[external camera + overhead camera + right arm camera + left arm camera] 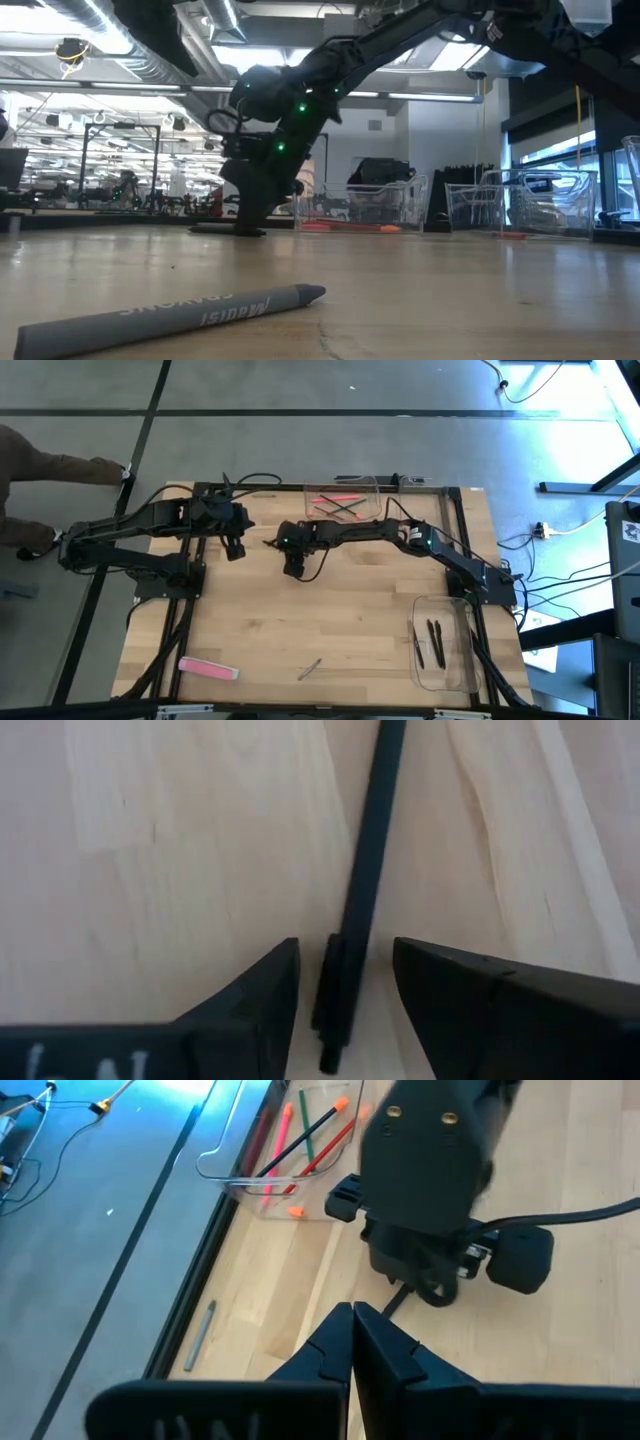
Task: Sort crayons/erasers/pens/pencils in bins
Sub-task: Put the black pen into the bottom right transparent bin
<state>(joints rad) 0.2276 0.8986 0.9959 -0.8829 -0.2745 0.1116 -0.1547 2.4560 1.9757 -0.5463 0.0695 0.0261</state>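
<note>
The right gripper [345, 990] is down at the table in the middle of the back half, fingers spread with a black pen [365, 890] lying between them. It straddles the pen but I don't think it has pinched it yet. The left gripper [352, 1342] hovers just beside it toward the left side of the table, fingers pressed together and holding nothing.

Progress looks roughly halfway to me. The bin at the back edge [372, 481] already has a few thin coloured sticks in it, pink, red and green, and the bin at the front right [445, 680] holds three dark pens. I only spot two bins clearly in the high view; a third seems to show in the low view beside the back one, can't say more. Left on the wood: the pen under the right gripper, the pink eraser [208, 668] near the front left corner, a grey crayon [309, 669] near the front edge, and a thin grey stick near the back edge.

Room-wise, the middle of the table is wide open, so carrying the pen to the front right bin should be a clear run. The two grippers are close together, and the black frame bars [190, 575] run along both sides.
</note>
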